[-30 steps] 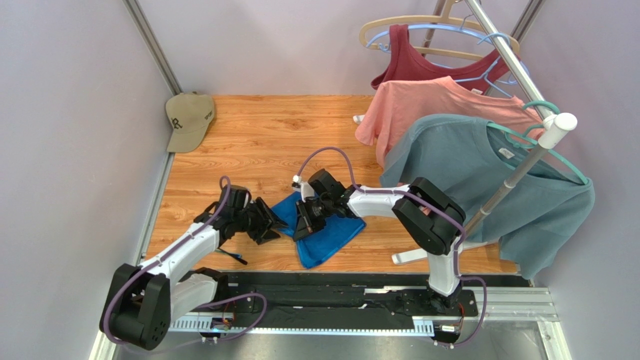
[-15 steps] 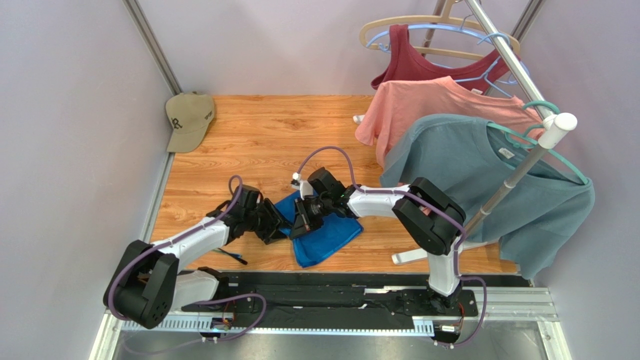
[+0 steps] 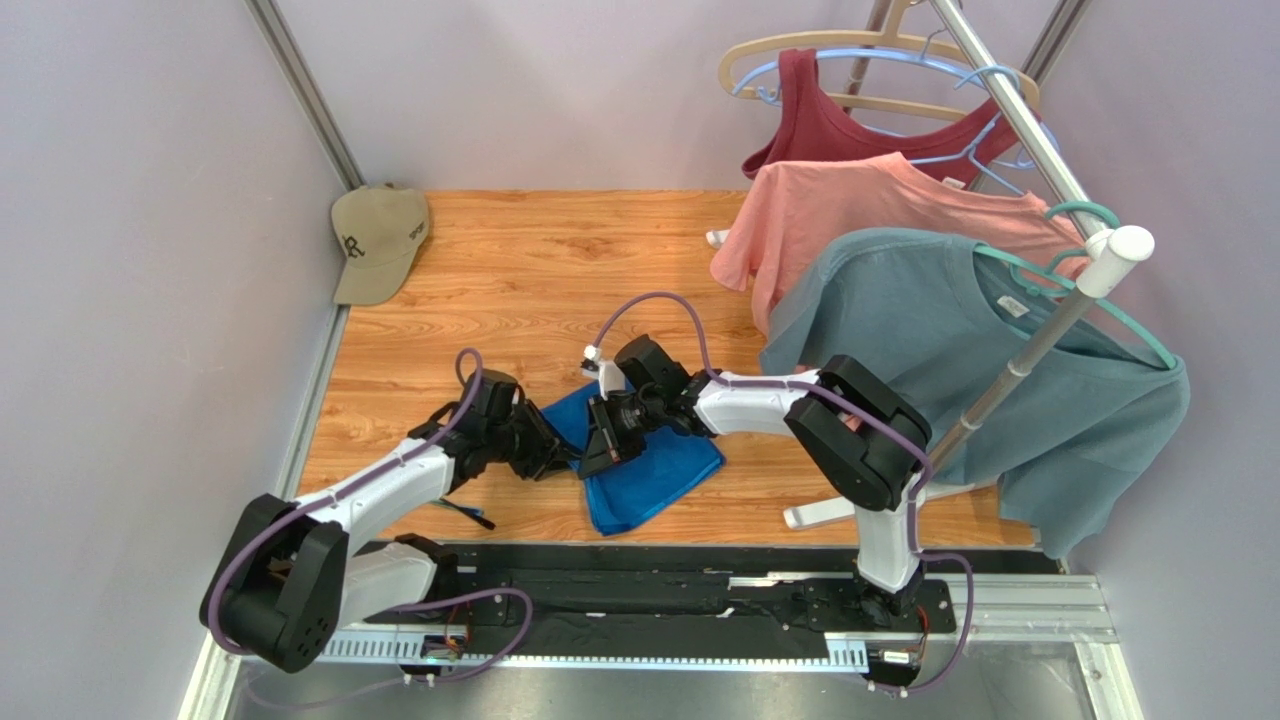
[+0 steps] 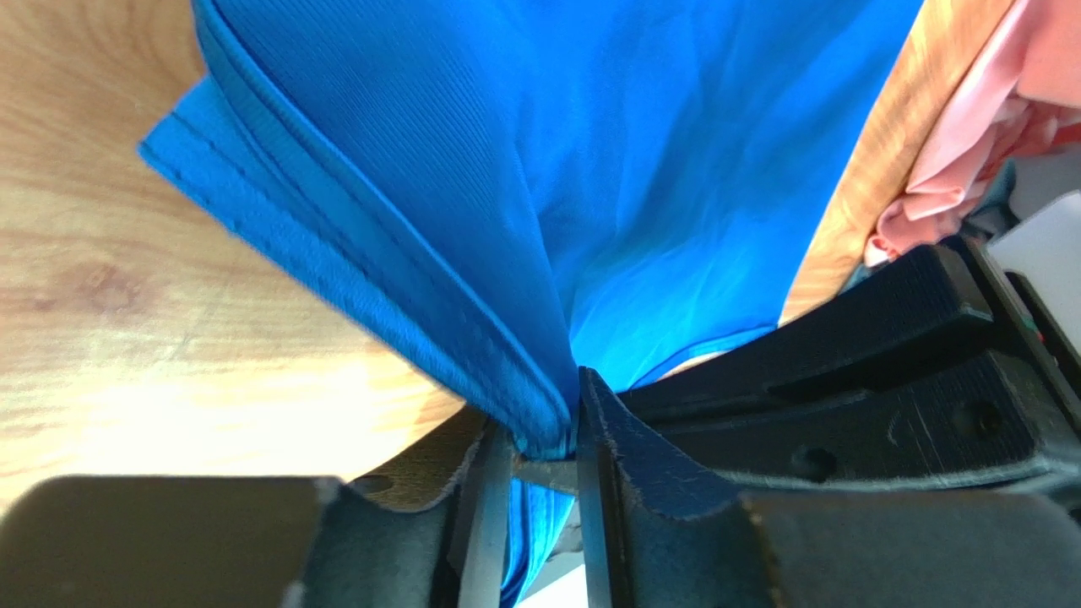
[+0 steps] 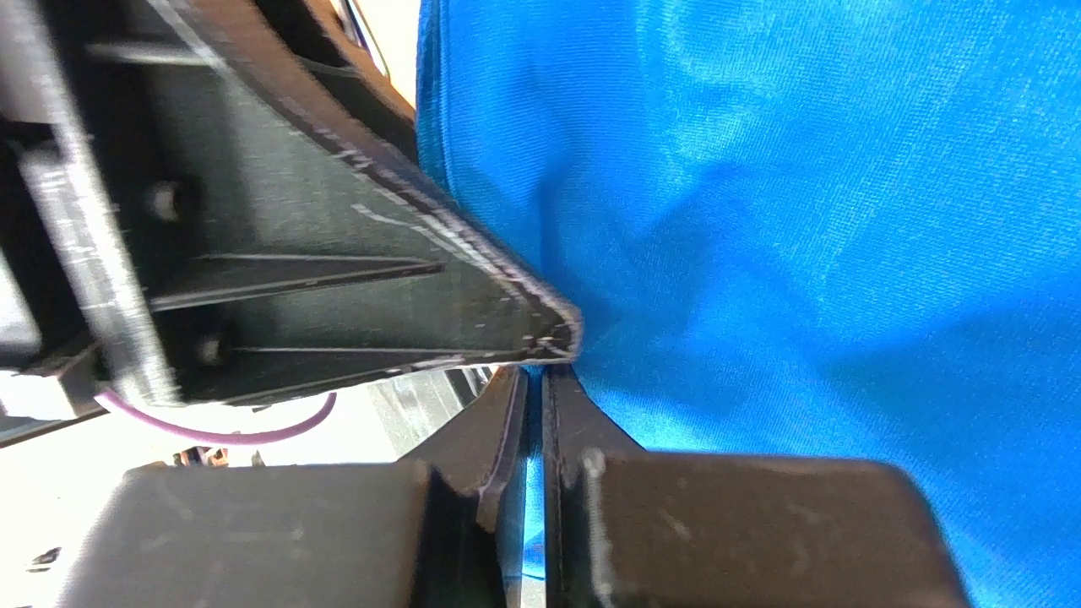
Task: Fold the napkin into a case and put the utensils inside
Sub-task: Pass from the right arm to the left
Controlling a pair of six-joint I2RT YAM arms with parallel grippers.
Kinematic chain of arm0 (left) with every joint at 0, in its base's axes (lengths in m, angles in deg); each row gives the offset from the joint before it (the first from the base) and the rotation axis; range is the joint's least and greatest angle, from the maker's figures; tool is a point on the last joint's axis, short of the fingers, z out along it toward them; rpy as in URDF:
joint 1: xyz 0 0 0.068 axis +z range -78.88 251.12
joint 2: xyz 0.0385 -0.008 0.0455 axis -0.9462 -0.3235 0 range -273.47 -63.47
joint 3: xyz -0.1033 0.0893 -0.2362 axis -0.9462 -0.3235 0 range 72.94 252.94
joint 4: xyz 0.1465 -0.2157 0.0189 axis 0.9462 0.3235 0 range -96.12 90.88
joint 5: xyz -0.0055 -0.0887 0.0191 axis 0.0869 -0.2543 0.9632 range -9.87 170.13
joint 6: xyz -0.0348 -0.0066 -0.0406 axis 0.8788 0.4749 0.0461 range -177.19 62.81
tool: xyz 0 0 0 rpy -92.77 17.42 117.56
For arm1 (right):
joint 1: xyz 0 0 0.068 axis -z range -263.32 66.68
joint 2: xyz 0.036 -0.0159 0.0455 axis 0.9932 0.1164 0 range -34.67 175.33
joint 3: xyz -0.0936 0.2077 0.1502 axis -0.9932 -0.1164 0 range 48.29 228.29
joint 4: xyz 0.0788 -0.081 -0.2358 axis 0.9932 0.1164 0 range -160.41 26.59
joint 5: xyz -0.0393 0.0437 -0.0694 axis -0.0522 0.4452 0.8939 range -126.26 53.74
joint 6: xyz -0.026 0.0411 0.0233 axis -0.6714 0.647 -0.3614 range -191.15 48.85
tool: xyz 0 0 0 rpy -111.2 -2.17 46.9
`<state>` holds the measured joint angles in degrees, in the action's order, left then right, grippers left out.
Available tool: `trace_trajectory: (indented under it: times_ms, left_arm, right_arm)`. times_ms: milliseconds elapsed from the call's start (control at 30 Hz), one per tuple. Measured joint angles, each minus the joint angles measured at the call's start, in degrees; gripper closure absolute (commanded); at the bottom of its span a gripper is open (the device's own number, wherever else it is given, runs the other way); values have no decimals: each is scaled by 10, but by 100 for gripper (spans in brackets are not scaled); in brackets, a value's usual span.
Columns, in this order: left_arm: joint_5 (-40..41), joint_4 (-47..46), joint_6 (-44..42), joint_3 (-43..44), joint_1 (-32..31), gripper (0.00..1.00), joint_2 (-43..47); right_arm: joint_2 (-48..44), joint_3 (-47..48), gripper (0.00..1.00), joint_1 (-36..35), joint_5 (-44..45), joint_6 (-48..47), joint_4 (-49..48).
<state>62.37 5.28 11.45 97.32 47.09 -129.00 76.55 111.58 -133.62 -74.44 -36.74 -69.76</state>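
napkin (image 3: 661, 477) being pinched at its hemmed edge by the nearly closed left gripper (image 4: 543, 437), adjoining fold being clamped by the tightly closed right gripper (image 5: 534, 380), remaining cloth being supported by the wooden table (image 3: 511, 285)

Napkin (image 4: 660, 165) – slightly shiny, finely ribbed cloth, table (image 3: 526, 255) – smooth grained wood

There is one royal-blue napkin (image 3: 639, 477) at centre frame. There are two robot arms: a left arm (image 3: 383, 488) and a right arm (image 3: 766, 398). One khaki cap (image 3: 379, 240) is at upper left. Three garments are at right: one maroon tank top (image 3: 819, 135), one pink T-shirt (image 3: 857, 210) and one teal-grey T-shirt (image 3: 962, 360). One thin dark utensil (image 3: 469, 515) shows at lower left.
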Motion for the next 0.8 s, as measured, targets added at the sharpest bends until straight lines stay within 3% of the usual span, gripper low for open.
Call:
trace_trajectory:
  times_ms: [100,267,400,600,800]
  left_arm:
    - [1,12,-6,0,0,67,15]
    - [1,18,-11,0,0,81,34]
    - [-5,14,-14,2,0,99,21]
    - [-7,17,-29,17,-1,100,13]
    - [4,36,-46,24,-2,100,31]
  right_arm:
    - [0,0,92,0,2,-3,4]
    - [0,1,91,0,1,-2,5]
    - [0,1,77,0,2,-2,6]
    - [-8,5,56,6,13,-14,44]
    - [-28,30,52,41,28,-57,107]
